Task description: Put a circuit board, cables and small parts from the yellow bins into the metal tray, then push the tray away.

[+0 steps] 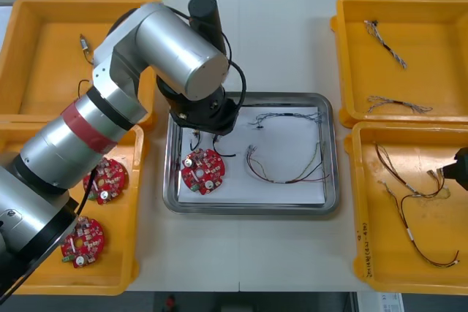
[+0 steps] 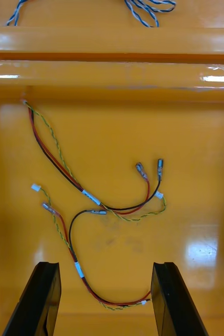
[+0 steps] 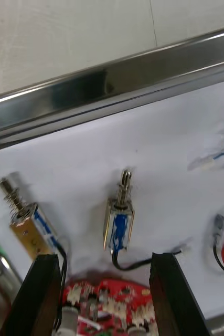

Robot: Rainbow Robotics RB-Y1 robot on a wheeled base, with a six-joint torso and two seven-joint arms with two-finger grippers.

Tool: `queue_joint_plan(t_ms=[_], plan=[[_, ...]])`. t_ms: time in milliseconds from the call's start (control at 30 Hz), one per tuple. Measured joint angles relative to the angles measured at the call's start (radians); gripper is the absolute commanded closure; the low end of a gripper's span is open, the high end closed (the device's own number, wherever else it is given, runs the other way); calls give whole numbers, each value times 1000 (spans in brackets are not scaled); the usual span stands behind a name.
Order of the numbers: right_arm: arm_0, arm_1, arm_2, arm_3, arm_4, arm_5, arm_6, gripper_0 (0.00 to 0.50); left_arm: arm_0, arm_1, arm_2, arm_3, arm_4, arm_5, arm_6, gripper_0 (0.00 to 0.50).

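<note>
My left gripper (image 3: 104, 260) hangs open over the left part of the metal tray (image 1: 330, 153), under the left arm's wrist (image 1: 205, 111). A small metal part (image 3: 119, 220) with a black lead lies on the white tray floor just ahead of the fingertips. A second small metal part (image 3: 30, 227) lies beside one finger (image 3: 41, 294). A red circuit board (image 1: 202, 169) lies in the tray below them. A red and yellow cable (image 1: 285, 169) and a blue and white cable (image 1: 289, 117) also lie in the tray. My right gripper (image 2: 104, 268) is open above red and yellow cables (image 2: 80, 194) in the near right bin (image 1: 365, 253).
The near left bin (image 1: 124, 268) holds two circuit boards (image 1: 106, 180). The far left bin (image 1: 29, 12) holds a small metal part (image 1: 86, 47). Blue and white cables (image 1: 386, 49) lie in the far right bin (image 1: 344, 27). The tray's raised rim (image 3: 117, 89) stands just beyond the left fingers.
</note>
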Motion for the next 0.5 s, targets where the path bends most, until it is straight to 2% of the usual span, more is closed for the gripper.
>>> queue_joint_plan(t_ms=[100, 267, 500], plan=[[-15, -10, 26, 0, -18, 0, 0, 0, 0, -1, 57, -59, -9, 84, 0, 0], [-70, -46, 100, 0, -99, 0, 0, 0, 0, -1, 160, -143, -21, 216, 0, 0], [-196, -91, 230, 0, -197, 0, -1, 0, 11, 10, 269, -264, -23, 238, 0, 0]])
